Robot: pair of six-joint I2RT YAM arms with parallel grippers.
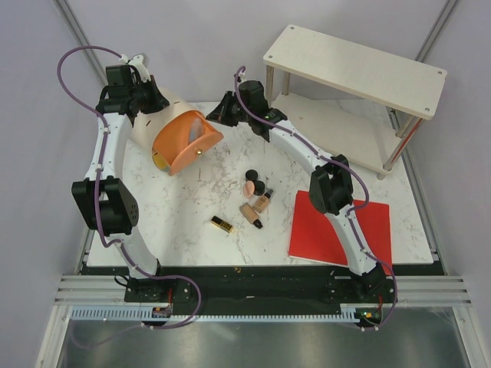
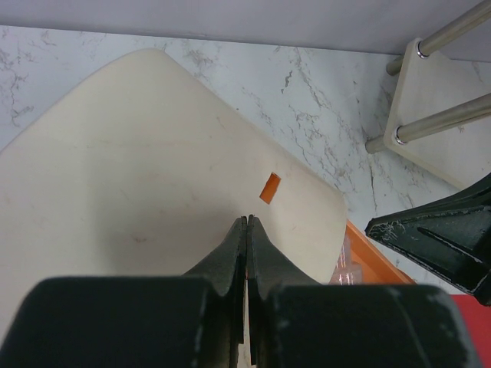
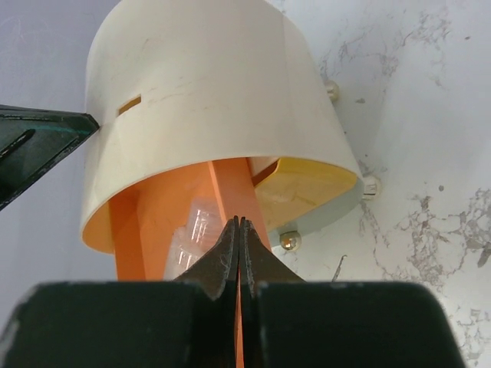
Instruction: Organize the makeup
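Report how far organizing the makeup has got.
Done: the case looks open. In hand: left gripper and right gripper both shut at the case, carrying no makeup. Left: puff, compacts, foundation tubes and lipstick lie loose on the table.

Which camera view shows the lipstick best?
The top external view: the lipstick lies there whole and unhidden. Both wrist views face the cream case and do not show the lipstick.
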